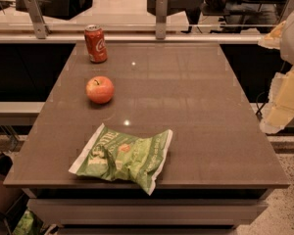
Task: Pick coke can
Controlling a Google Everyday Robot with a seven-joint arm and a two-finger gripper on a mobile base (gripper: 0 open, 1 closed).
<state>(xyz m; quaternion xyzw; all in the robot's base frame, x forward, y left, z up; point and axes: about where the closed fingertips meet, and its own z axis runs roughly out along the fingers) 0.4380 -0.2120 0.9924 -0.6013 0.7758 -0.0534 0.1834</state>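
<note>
coke can (95,43) upright, far left of table (196,106) | jaws beyond right edge

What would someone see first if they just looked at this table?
Probably the bright red coke can standing upright at the far left corner of the table, and the red-orange apple just in front of it. Then the crumpled green chip bag near the front edge, and the pale gripper beyond the right edge.
</note>
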